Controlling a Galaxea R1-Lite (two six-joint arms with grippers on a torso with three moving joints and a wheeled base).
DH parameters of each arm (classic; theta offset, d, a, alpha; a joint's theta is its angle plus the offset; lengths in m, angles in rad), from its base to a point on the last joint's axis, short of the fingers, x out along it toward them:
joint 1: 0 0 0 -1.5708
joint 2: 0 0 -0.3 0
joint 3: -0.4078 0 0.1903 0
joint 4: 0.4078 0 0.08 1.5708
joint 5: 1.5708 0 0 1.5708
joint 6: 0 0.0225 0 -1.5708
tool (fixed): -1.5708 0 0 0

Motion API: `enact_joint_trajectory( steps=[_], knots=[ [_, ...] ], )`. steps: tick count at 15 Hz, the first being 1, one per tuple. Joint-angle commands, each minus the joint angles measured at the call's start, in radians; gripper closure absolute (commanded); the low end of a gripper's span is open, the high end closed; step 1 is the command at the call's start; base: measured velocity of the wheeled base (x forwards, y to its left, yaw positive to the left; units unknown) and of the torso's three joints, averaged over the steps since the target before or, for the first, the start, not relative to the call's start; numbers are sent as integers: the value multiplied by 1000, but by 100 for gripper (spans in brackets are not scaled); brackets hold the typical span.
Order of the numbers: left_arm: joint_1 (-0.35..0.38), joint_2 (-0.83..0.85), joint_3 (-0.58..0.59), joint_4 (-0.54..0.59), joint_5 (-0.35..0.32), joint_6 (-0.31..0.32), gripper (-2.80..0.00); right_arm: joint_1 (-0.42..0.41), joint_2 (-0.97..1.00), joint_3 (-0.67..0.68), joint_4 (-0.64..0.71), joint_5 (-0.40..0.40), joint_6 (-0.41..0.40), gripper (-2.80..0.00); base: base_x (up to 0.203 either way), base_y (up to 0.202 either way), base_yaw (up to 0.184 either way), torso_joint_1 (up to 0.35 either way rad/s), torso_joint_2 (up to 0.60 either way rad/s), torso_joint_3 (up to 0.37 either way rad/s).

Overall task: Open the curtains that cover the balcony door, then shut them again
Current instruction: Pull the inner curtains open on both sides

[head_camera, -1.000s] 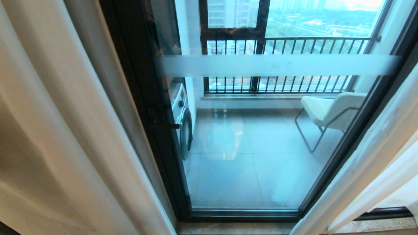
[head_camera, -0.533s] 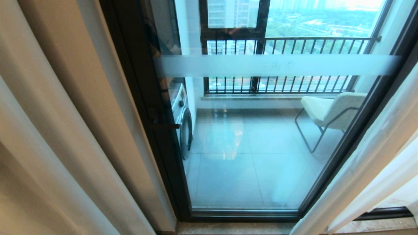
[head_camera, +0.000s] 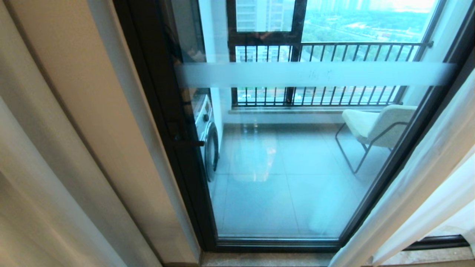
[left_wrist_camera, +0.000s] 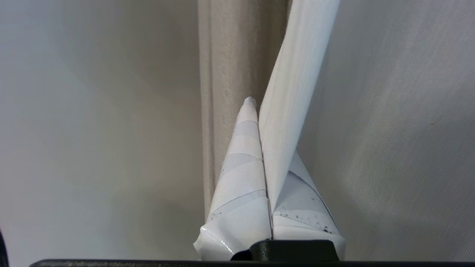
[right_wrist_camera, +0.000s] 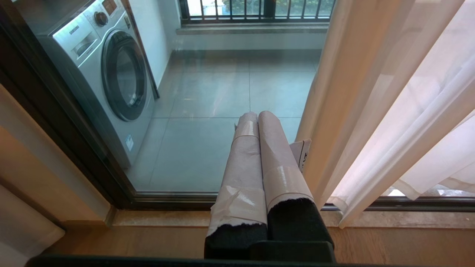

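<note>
Left gripper (left_wrist_camera: 265, 163): jaws clamped on a fold of the sheer curtain (left_wrist_camera: 293, 92), the white hem running up between the taped fingers (left_wrist_camera: 241, 174). A beige drape (left_wrist_camera: 226, 74) hangs just behind it. This gripper is outside the head view, off to the left.

Right gripper (right_wrist_camera: 259, 148): jaws together, nothing between them, parked low and pointing at the glass, just beside the right-hand sheer panel (right_wrist_camera: 374, 111).

What changed over the last second: in the head view the left sheer panel (head_camera: 22, 178) has slid further left. Its inner edge used to lie close to the dark door frame (head_camera: 163, 122); now a wide strip of beige wall (head_camera: 92, 122) shows between them. Door, chair (head_camera: 374, 124) and washing machine (head_camera: 207, 141) sit at the same spots, so the camera didn't move; the fabric did.

Meaning: opening stroke is underway and working. Balcony door (head_camera: 297, 167) glass is already fully exposed in the middle, frosted band (head_camera: 315, 74) clear of cloth. Right panel (head_camera: 419, 178) hasn't budged.

My read: left side is near the end of its travel. What's left is release, then the whole closing half. Watch for the thin hem slipping out of the pinch.
</note>
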Motion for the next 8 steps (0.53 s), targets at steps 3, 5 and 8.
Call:
enact_joint_trajectory(
  steps=[3, 5, 8],
  knots=[
    [-24, -17, 2, -47, 0, 2, 0, 1, -1, 0, -1, 0, 1, 0, 0, 0, 0, 0, 0, 0],
    [-48, -49, 3, -47, -1, -1, 0, 1, -6, 0, -1, 0, 1, 0, 0, 0, 0, 0, 0, 0],
    [-104, -105, 7, -47, 0, 2, 0, 1, -20, 0, -1, 0, 1, 0, 0, 0, 0, 0, 0, 0]
  ],
)
